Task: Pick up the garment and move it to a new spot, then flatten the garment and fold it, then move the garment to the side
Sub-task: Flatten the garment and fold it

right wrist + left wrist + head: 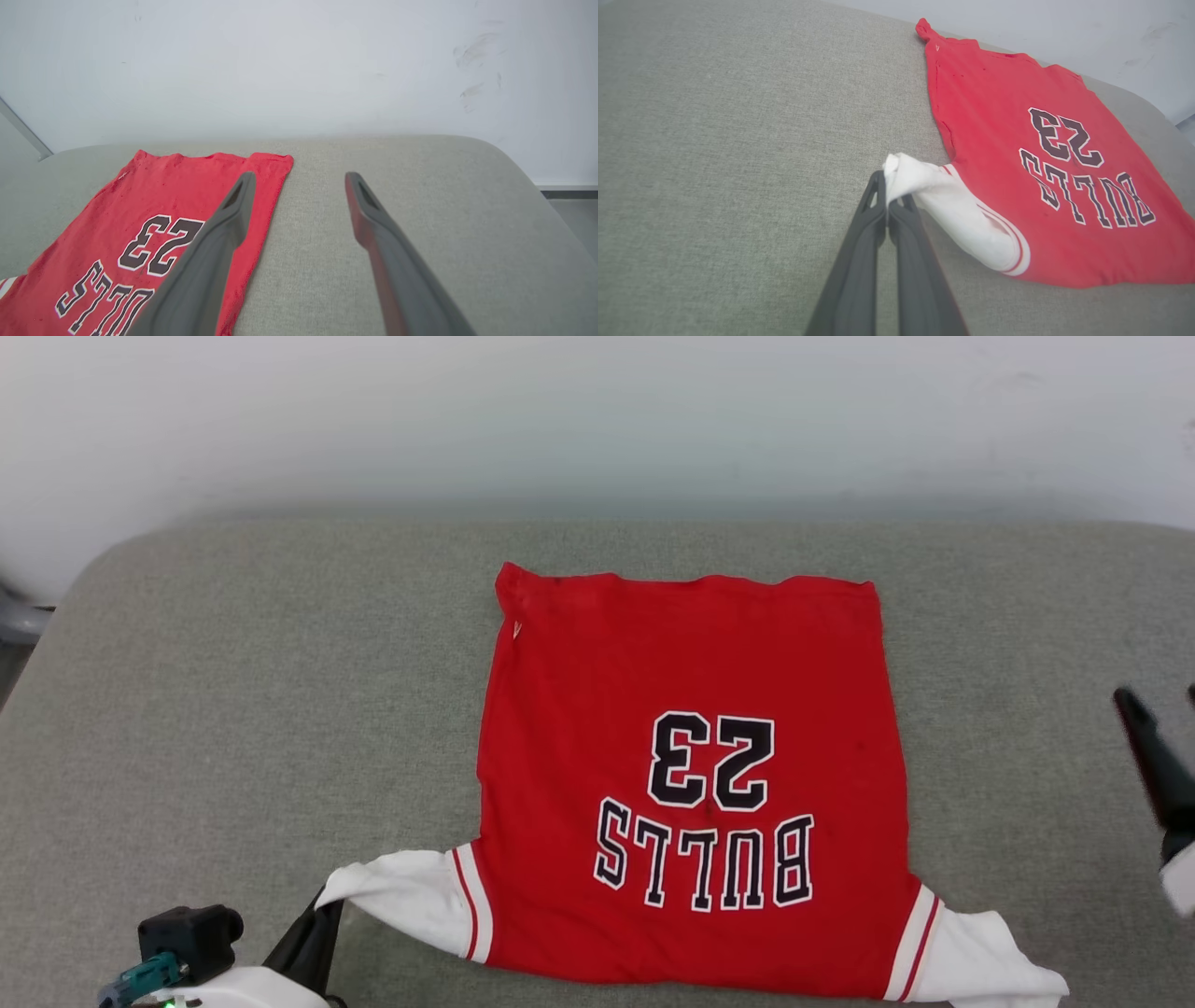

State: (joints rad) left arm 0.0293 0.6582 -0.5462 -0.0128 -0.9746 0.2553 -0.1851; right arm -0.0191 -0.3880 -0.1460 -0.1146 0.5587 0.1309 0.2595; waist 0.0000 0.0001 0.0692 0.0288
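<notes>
L end effector (892, 187) pinching garment (691, 663) sleeve, R end effector (300, 177) wide open, prob. empty, blurred

Grey fabric cushion (233, 709), rounded corners; scuffed white wall (299, 70) behind.

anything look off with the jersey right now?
The garment lies mostly flat on the grey cushion, but one white sleeve is twisted into a bunch, pinched in the shut left pincer. The far hem corner on that side curls up. The right pincer hangs open, clear of the cloth.
</notes>
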